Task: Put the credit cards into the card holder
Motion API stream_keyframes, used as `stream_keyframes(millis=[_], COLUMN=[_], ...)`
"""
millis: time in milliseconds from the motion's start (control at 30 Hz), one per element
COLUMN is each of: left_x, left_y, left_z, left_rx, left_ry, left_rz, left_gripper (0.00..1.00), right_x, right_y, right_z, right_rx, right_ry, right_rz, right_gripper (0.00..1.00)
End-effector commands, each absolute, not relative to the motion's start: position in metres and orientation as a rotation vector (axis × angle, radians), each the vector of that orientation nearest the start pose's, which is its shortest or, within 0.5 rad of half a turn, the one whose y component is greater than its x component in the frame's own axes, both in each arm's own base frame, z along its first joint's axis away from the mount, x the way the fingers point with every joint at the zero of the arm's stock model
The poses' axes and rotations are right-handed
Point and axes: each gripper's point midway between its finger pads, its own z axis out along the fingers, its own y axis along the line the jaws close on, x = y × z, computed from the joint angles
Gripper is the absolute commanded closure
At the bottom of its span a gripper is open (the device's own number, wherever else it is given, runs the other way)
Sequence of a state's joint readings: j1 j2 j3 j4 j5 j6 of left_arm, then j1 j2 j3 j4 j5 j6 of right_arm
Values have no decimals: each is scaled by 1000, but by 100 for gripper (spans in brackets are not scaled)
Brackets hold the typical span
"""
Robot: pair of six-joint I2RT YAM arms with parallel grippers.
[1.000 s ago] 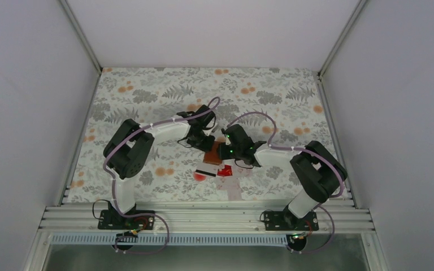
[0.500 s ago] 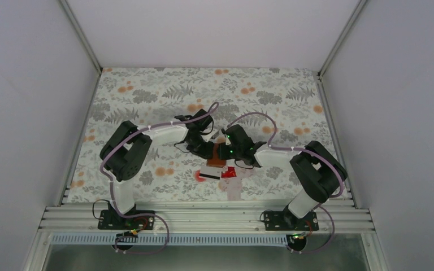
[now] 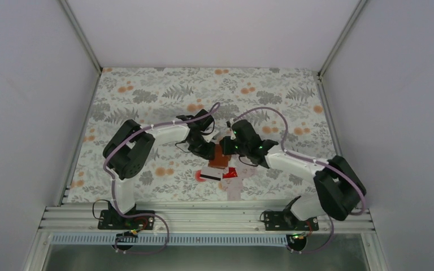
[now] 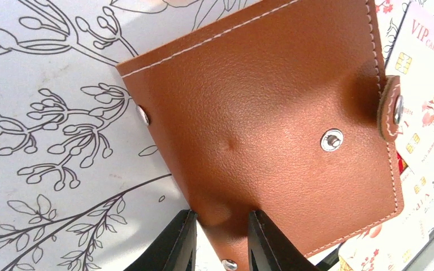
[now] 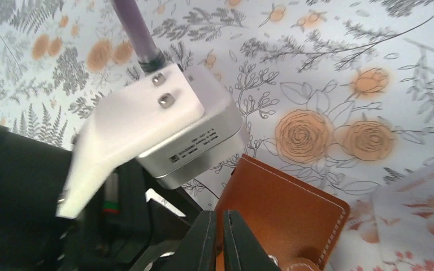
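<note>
The card holder (image 4: 260, 113) is a squarish fold of tan, fine-grained leather with rounded corners. A line of pale stitching (image 4: 215, 38) runs along its edge, a round silver snap stud (image 4: 331, 139) is set in its face, and a short leather tab (image 4: 391, 107) with its own metal snap wraps over one side. One corner of the card holder lies under the black left fingers (image 4: 191, 226), which stand a narrow way apart on it, and the rest of the leather spreads away from their tips. The black right fingers (image 5: 219, 226) are pressed flat together with nothing visible between them, their tips raised above the holder. Past the holder, on the side away from the left fingers, lie the credit cards (image 4: 424, 141): thin, glossy, pale cards printed with pink blossoms and small gold chip squares, plus a sliver of red. The uppermost one reads "VIP CARD". The surface (image 4: 45, 113) is a smooth sheet printed with line-drawn branches, grey ferns and orange roses. Just beyond the right fingers is a silver box-shaped wrist camera (image 5: 192, 141) on a white mount with a purple cable (image 5: 138, 34); the small label on the box is too blurred to read.
</note>
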State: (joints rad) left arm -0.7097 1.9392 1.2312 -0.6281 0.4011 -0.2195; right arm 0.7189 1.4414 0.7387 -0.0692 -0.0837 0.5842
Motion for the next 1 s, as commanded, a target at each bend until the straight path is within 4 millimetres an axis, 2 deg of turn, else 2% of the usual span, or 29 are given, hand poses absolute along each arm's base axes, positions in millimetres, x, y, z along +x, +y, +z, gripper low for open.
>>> stream_keyframes(millis=[0, 100, 167, 300, 433, 600, 800, 967], left_x=[254, 255, 255, 258, 263, 266, 279, 273], left_y=[-297, -295, -292, -284, -278, -285, -291, -290], left_z=[-7, -9, -11, -20, -22, -6, 35, 45], left_rx=[826, 818, 812, 807, 812, 812, 764, 718], left_ry=[2983, 2995, 3007, 3038, 3038, 3016, 2958, 2959], left_rz=[-590, -564, -533, -430, -324, -356, -367, -407], left_gripper=[76, 76, 76, 76, 76, 75, 60, 43], right_x=[279, 265, 256, 243, 245, 250, 247, 245], right_y=[235, 210, 205, 214, 226, 239, 227, 230], right_z=[96, 77, 69, 57, 53, 58, 53, 50], right_rx=[-91, -1, 21, -11, -48, -64, -22, -33], right_ry=[2492, 2578, 2607, 2642, 2635, 2599, 2603, 2608], right_rz=[566, 450, 447, 538, 579, 660, 608, 640], right_gripper=[95, 96, 96, 96, 96, 96, 96, 96])
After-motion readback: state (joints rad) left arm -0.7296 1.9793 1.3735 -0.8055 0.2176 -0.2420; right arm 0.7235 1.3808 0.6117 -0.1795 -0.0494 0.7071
